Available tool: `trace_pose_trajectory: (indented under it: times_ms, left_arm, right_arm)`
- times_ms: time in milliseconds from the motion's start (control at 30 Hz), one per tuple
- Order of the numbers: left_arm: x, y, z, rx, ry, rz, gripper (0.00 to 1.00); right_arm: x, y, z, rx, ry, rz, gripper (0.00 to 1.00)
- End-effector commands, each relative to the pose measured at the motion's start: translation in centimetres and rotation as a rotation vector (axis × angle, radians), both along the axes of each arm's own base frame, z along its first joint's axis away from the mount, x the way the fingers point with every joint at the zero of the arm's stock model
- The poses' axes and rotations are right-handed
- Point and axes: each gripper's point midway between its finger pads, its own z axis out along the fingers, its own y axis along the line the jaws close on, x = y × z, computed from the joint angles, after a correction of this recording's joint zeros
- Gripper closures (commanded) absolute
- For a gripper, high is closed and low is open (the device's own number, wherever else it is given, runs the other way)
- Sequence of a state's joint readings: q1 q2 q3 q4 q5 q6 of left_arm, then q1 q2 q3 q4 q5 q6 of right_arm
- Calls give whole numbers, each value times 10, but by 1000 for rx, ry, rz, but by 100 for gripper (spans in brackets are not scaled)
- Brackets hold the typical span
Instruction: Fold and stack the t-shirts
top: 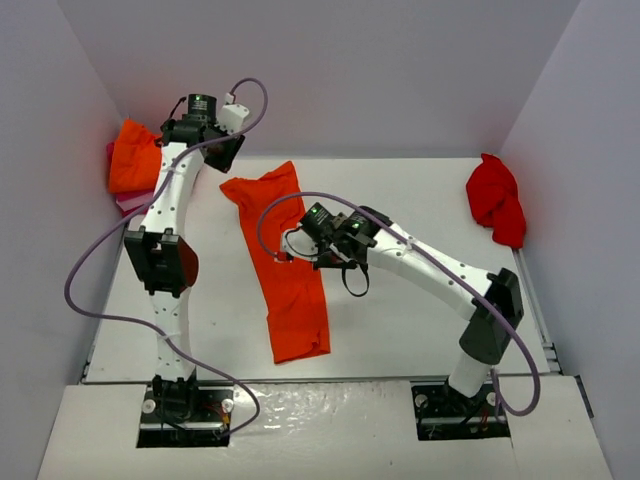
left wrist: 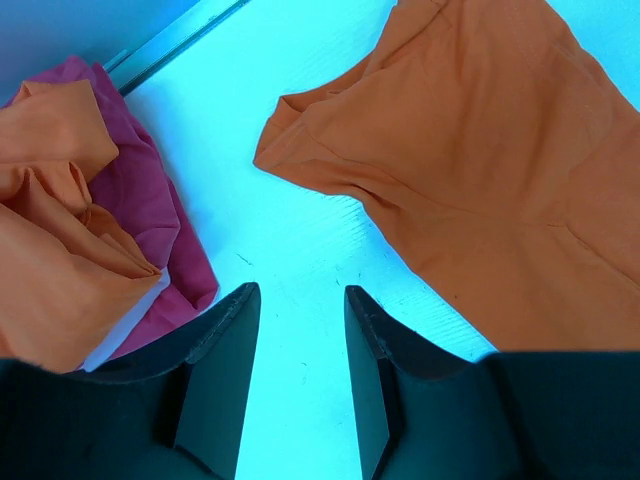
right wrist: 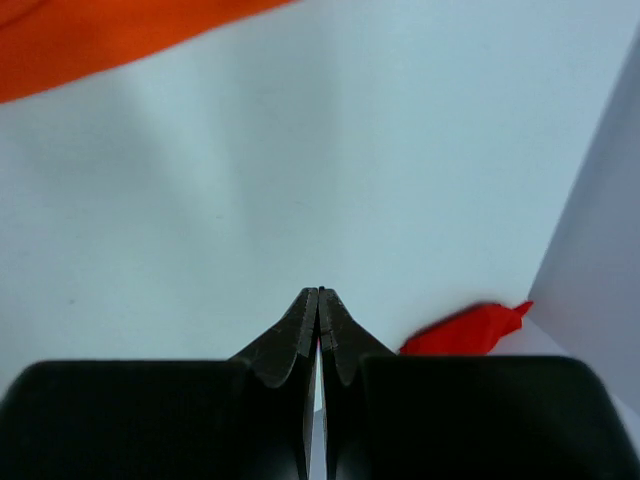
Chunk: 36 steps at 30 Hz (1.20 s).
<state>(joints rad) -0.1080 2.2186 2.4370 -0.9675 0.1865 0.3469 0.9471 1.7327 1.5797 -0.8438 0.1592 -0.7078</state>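
A bright orange t-shirt [top: 285, 270] lies folded into a long strip in the middle of the table; its sleeve end [left wrist: 470, 160] shows in the left wrist view. At the back left, another orange t-shirt [top: 133, 158] sits crumpled on a magenta one [left wrist: 150, 215]. My left gripper [left wrist: 302, 295] hangs open over bare table between that pile and the strip, holding nothing; from above it [top: 225, 155] sits at the back left. A deeper red t-shirt [top: 497, 200] lies bunched at the back right. My right gripper [right wrist: 319, 292] is shut and empty, beside the strip's right edge [top: 335, 262].
White walls close in the table on the left, back and right. A metal rail [left wrist: 170, 45] runs along the table's edge by the pile. Purple cables [top: 95, 290] loop off both arms. The red t-shirt [right wrist: 465, 330] lies against the right wall.
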Motion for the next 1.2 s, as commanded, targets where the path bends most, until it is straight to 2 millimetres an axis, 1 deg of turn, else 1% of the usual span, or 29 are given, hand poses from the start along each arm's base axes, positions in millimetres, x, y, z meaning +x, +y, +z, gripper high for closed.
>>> trace_pose_trajectory:
  times_ms: [0,67,133,200,267,333,400,500,567,700,800,900,1000,1067,1133,1167]
  left_arm:
    - [-12,-6,-29,46,108,-19,64]
    - [-10,-11,-43,60,138,-30,64]
    - [-8,-18,-67,77,191,-48,64]
    - [-3,-22,-77,99,201,-61,66]
    - [0,-25,-96,126,227,-69,70]
    - [3,-28,-112,151,246,-83,71]
    - [7,-31,-121,175,250,-100,72]
    - [10,-36,-150,221,281,-136,72]
    - [15,-46,-158,262,267,-174,71]
    - [15,-73,-188,333,281,-300,65]
    - [6,-103,-201,351,286,-421,63]
    - [-5,-136,-204,327,278,-541,61]
    - [-8,-171,-199,265,230,-622,59]
    - [-5,-183,-193,240,196,-644,59]
    - [5,-197,-180,203,124,-662,58]
    - [7,-198,-177,200,113,-651,57]
  right_arm:
    - [23,-20,57,64,-172,-73,99]
    - [25,-27,58,66,-177,-88,99]
    - [24,-33,58,65,-179,-100,99]
    - [24,-40,56,70,-177,-120,99]
    - [26,-46,55,72,-176,-137,100]
    - [27,-50,54,77,-170,-152,100]
    - [28,-55,51,82,-161,-171,100]
    - [28,-57,47,87,-148,-181,100]
    - [29,-58,44,87,-139,-188,100]
    - [31,-58,30,69,-103,-193,100]
    - [36,-59,24,63,-91,-205,100]
    - [40,-58,18,59,-78,-215,100]
    - [45,-58,14,62,-65,-229,100]
    - [45,-58,12,58,-60,-229,100]
    - [48,-58,9,54,-56,-234,100]
    - [48,-58,8,52,-54,-234,100]
